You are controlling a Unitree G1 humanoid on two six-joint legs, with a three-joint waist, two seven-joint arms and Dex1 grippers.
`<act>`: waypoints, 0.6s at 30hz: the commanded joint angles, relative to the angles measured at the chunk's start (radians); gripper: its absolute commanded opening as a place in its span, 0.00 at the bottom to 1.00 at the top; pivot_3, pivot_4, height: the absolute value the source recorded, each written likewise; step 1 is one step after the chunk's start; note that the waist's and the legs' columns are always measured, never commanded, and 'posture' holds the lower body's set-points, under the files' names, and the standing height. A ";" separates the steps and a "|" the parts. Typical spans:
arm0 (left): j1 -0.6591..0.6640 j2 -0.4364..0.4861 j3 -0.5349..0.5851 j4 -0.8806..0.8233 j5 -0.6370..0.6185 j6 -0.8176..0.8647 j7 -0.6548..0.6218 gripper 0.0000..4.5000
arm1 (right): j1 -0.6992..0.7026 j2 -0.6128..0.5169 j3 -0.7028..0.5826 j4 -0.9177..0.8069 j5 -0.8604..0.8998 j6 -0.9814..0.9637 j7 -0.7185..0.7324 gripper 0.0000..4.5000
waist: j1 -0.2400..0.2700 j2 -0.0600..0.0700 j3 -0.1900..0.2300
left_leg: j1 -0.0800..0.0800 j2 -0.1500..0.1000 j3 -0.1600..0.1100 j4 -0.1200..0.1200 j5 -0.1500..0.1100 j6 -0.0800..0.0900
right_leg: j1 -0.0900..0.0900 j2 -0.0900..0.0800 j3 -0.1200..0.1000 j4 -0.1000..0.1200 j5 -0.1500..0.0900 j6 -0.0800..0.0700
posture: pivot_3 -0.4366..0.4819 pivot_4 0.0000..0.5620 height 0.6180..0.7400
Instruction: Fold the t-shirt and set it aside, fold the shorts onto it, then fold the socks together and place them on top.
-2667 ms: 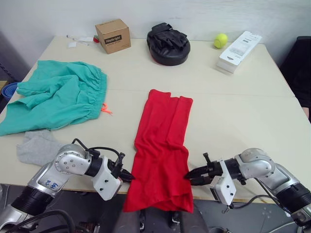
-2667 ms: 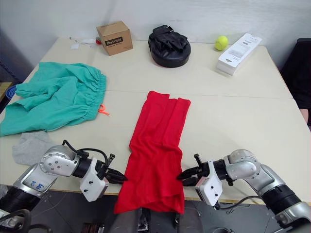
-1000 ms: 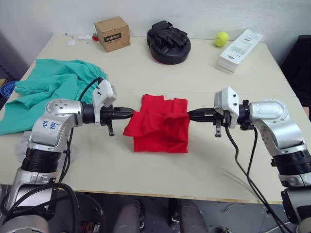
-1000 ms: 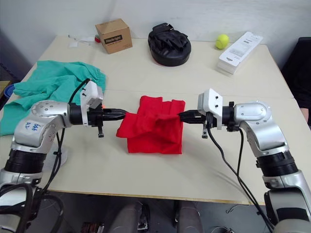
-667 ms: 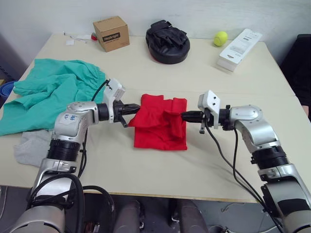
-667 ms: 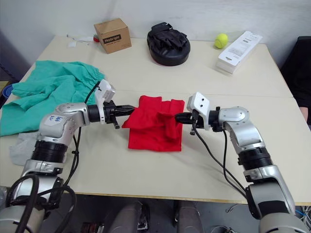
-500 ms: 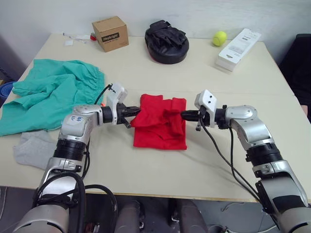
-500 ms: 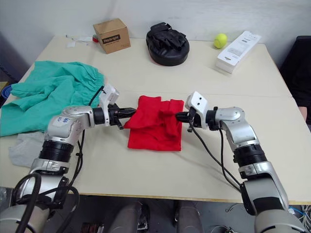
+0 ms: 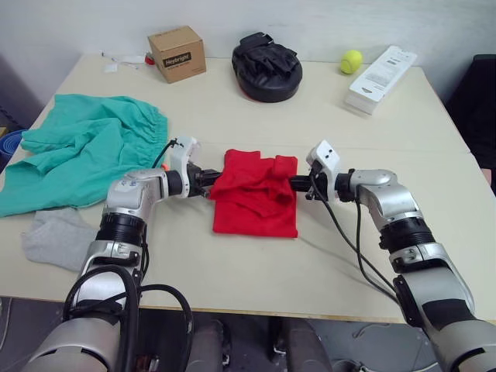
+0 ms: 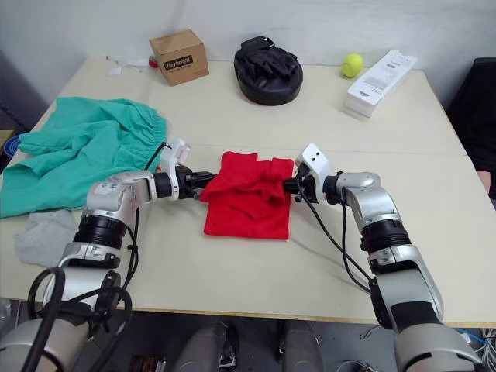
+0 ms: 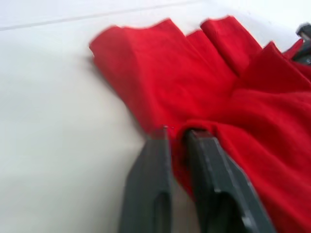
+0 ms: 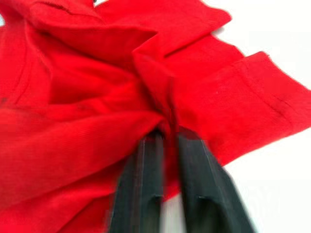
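The red t-shirt [image 9: 254,203] lies folded in half at the table's middle, its upper layer rumpled. My left gripper [image 9: 211,180] is at the shirt's left edge, shut on a fold of red cloth [image 11: 176,138]. At the right edge my right gripper [image 9: 293,184] is likewise shut on a pinch of the cloth [image 12: 167,127]. Both hold low, near the tabletop. The teal-green shorts [image 9: 85,151] lie spread and crumpled at the left. The grey socks [image 9: 56,238] rest near the front left edge, below the shorts.
Along the far edge stand a cardboard box [image 9: 177,53], a black padded mitt [image 9: 267,58], a yellow tennis ball [image 9: 351,61] and a white flat box [image 9: 381,70]. Bare tabletop [image 9: 434,178] lies right of the shirt and in front of it.
Both grippers took the shirt's near hem at the front edge and carried it up and away, folding the shirt in half. In the last half second they sank lower and drew closer in.
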 commanded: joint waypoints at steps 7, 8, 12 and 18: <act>-0.008 0.023 0.053 -0.021 -0.021 0.045 -0.010 0.86 | -0.004 -0.052 -0.067 -0.049 -0.003 0.030 0.009 0.86 | -0.002 0.000 0.000 | 0.000 0.000 0.000 0.000 0.000 0.000 | 0.000 0.000 0.000 0.000 0.000 0.000 | 0.48 0.27 1.00; 0.002 0.037 0.055 -0.043 -0.022 0.053 -0.016 0.93 | 0.008 -0.067 -0.068 -0.072 -0.005 0.022 0.017 0.94 | -0.003 0.000 0.000 | 0.000 0.000 0.000 0.000 0.000 0.000 | -0.001 0.000 0.001 0.000 0.000 0.000 | 0.48 0.27 1.00; 0.064 0.116 0.070 -0.175 -0.050 0.089 -0.073 1.00 | 0.069 -0.145 -0.077 -0.181 -0.009 -0.028 0.053 1.00 | -0.003 0.000 0.000 | 0.000 0.000 0.001 -0.001 0.000 0.000 | -0.001 0.000 0.001 0.000 0.000 0.000 | 0.48 0.27 1.00; 0.208 0.250 0.064 -0.424 -0.067 0.018 -0.187 1.00 | 0.192 -0.249 -0.093 -0.363 -0.016 -0.196 0.102 1.00 | -0.002 0.000 0.000 | 0.000 0.000 0.001 -0.001 0.000 -0.001 | -0.001 0.000 0.002 -0.001 0.000 0.000 | 0.48 0.27 1.00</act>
